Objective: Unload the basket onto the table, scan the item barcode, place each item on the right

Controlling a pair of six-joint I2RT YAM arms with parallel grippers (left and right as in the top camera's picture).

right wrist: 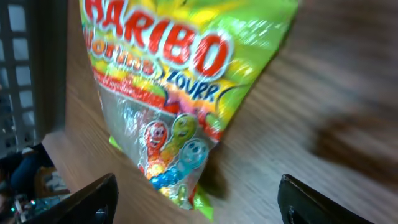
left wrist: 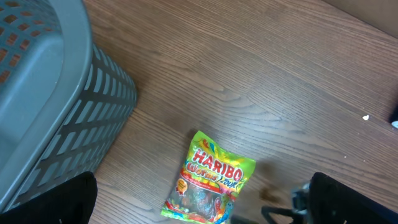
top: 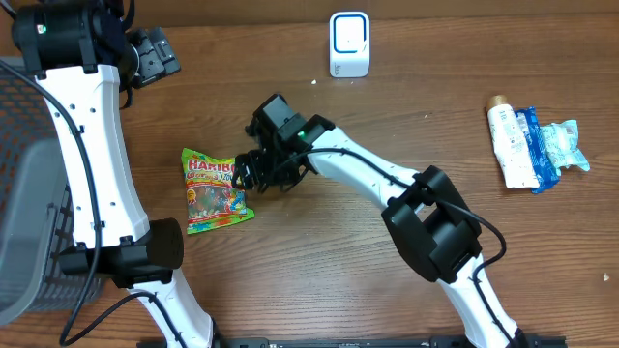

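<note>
Our right gripper (right wrist: 196,186) hangs at the edge of the candy bag (top: 215,191), jaws spread wide, gripping nothing. The bag lies flat on the wooden table (top: 319,280), near the grey basket (top: 24,232). Our left gripper (top: 155,56) hangs wide open and empty.

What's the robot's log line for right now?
right gripper: open, at Haribo bag edge | left gripper: open, away | Haribo bag: lying on table

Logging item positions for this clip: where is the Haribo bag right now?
Overhead, the Haribo bag lies on the table left of centre, between the left arm and the right gripper.
</note>
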